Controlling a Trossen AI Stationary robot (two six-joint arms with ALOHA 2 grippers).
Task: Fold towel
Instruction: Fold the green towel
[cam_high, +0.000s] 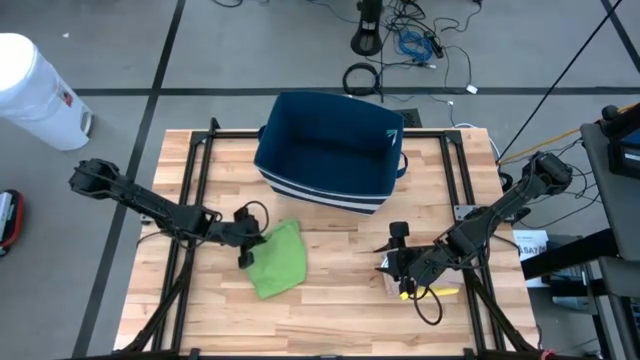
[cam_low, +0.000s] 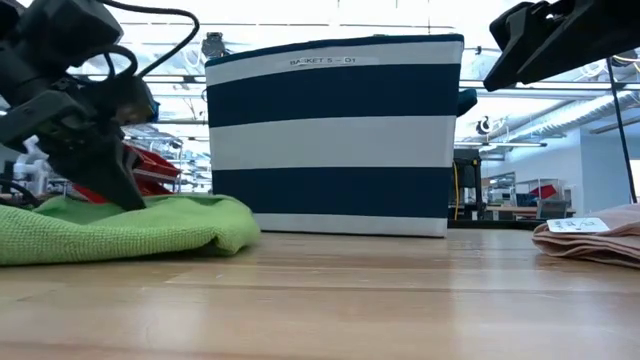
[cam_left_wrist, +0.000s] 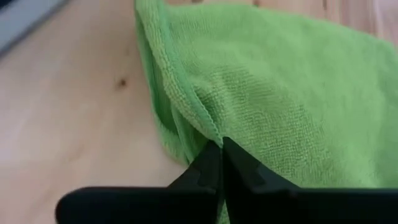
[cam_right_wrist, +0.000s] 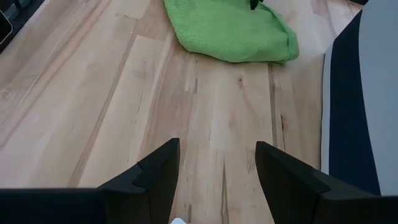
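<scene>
my left gripper (cam_left_wrist: 221, 149) is pressed together on the edge of the bright green microfibre towel (cam_high: 279, 260), pinching a fold of the cloth at the towel's left edge, as the left wrist view shows close up. the towel lies crumpled and partly doubled over on the pale wooden slatted table (cam_high: 330, 310), left of centre and just in front of the navy-and-white striped fabric basket (cam_high: 330, 150), which stands upright and open at the back of the table; towel and basket sit near each other, though i cannot tell whether they touch. in the low view my left gripper (cam_low: 110, 175) comes down onto the top of the green cloth (cam_low: 130, 228), the basket (cam_low: 335, 135) behind it.

my right gripper (cam_right_wrist: 217, 168) waits over bare wood at the table's right front, its two dark fingers about half open with nothing between them, pointed toward the towel (cam_right_wrist: 230, 28) well apart from it. a folded pinkish-beige cloth (cam_low: 592, 236) with a white label rests on the table at the right in the low view.
</scene>
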